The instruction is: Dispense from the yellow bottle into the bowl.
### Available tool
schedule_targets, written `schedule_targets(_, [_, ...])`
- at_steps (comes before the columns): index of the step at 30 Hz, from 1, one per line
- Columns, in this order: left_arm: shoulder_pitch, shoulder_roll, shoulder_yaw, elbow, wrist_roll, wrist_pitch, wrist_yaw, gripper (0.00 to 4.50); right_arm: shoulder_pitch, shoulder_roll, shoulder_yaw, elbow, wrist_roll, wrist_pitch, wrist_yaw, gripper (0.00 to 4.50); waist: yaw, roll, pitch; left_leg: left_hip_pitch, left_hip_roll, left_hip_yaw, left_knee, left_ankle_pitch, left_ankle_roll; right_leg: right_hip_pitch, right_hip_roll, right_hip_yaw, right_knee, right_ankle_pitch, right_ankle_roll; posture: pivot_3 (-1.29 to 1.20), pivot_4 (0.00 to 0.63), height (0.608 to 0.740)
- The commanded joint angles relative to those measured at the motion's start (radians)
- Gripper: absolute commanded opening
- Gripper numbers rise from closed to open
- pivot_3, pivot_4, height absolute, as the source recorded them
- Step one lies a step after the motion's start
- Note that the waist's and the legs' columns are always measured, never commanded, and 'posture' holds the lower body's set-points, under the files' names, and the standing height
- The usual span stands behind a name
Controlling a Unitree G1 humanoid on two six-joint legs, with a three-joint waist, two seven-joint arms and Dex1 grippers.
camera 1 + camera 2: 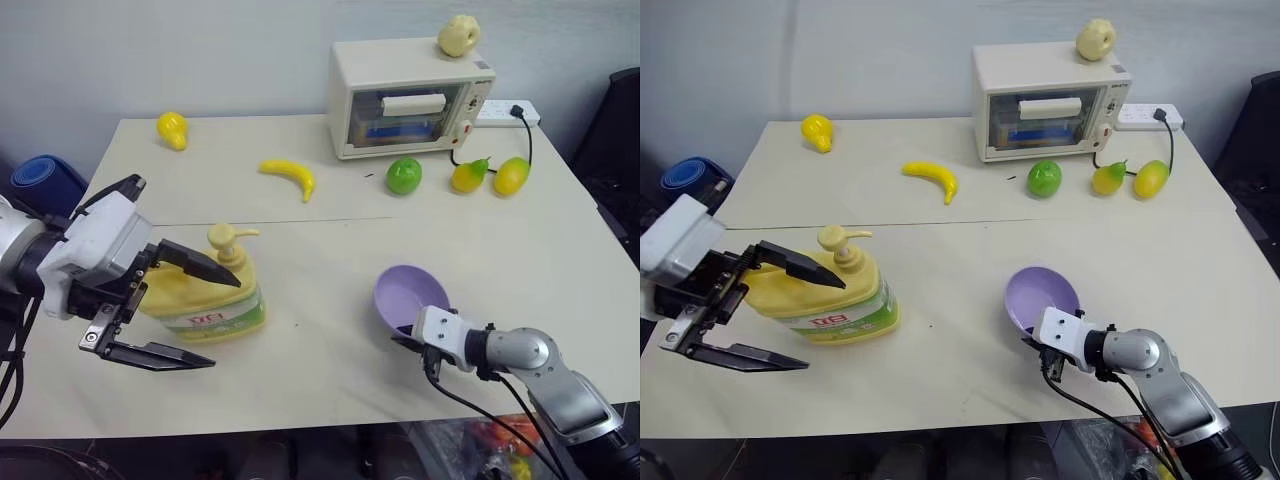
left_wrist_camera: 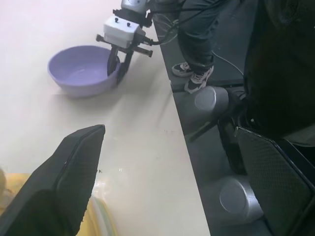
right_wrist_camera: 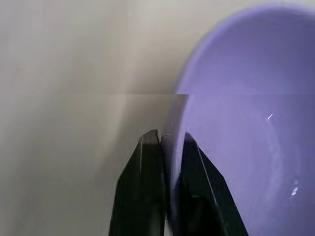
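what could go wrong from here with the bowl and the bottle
1. The right gripper pinches only the thin rim of the bowl, which looks tilted, so it may slip or tip when dragged.
2. The bowl sits apart from the yellow bottle, so pumping now would hit the table.
3. The open left gripper hovers near the bottle and could knock it over.

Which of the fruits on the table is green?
The round green apple, just in front of the toaster oven. The banana and the other fruits are all yellow.
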Motion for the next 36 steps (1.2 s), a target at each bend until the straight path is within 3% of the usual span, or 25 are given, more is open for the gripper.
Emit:
schedule_targets(1, [-0.012,-0.006,0.020,0.007,0.011,0.005,0.003,4.50,0.017,-0.017,-0.009,-0.004,-0.003,-0.030,0.019,0.02,0.001,0.000,0.000,0.000,0.000,0.000,0.000,0.000,0.000,0.000,0.000,0.000,0.000,0.000,0.000,0.00,0.150,0.740])
schedule_targets(5, [-0.064,-0.020,0.033,0.059,0.007,0.030,0.046,4.50,-0.024,-0.069,-0.011,-0.029,-0.002,-0.065,0.093,0.02,0.001,-0.001,0.000,0.000,0.000,0.000,0.001,0.000,0.000,0.000,0.000,0.000,0.000,0.000,0.000,0.00,0.150,0.740])
schedule_targets(9, [-0.207,-0.029,0.030,0.185,-0.014,0.077,0.087,4.50,-0.173,-0.105,0.007,-0.035,0.023,-0.070,0.207,0.02,-0.004,-0.002,0.001,0.000,0.000,0.000,0.002,0.000,0.000,0.000,0.000,0.000,0.001,0.000,0.001,0.00,0.150,0.740])
schedule_targets(15, [-0.394,-0.046,-0.019,0.383,0.029,0.107,0.077,4.50,-0.465,-0.022,0.086,0.010,0.123,0.090,0.366,0.02,-0.019,-0.002,0.001,-0.001,0.002,0.000,0.001,0.000,0.000,-0.003,0.002,0.000,0.002,0.000,0.001,0.00,0.150,0.740])
schedule_targets(19, [-0.446,-0.062,-0.057,0.428,0.072,0.096,0.044,4.50,-0.646,0.043,0.169,0.118,0.070,0.058,0.422,0.02,-0.024,-0.002,0.001,-0.003,0.000,0.000,0.001,0.000,0.000,-0.004,0.001,0.000,0.001,0.000,0.001,0.00,0.150,0.740])
schedule_targets(26, [-0.478,-0.108,-0.121,0.421,0.147,0.070,0.026,2.48,-0.816,0.164,0.261,0.204,0.047,0.007,0.498,0.00,-0.026,-0.002,0.001,-0.008,0.000,0.002,0.002,0.000,-0.001,-0.014,-0.002,-0.004,0.006,0.001,0.001,0.00,0.150,0.740])
schedule_targets(34, [-0.408,-0.122,-0.171,0.368,0.252,-0.002,-0.013,0.04,-0.888,0.221,0.286,0.231,0.021,-0.028,0.530,0.00,-0.026,-0.002,0.001,-0.008,0.000,0.002,0.004,0.000,-0.002,-0.014,-0.003,-0.009,0.008,0.000,0.001,0.00,0.150,0.740])
schedule_targets(36, [-0.400,-0.124,-0.172,0.361,0.261,-0.010,-0.021,0.04,-0.908,0.231,0.287,0.236,0.016,-0.030,0.535,0.00,-0.027,-0.002,0.001,-0.008,0.000,0.002,0.004,0.000,-0.002,-0.014,-0.003,-0.009,0.008,0.000,0.001,0.00,0.150,0.740])
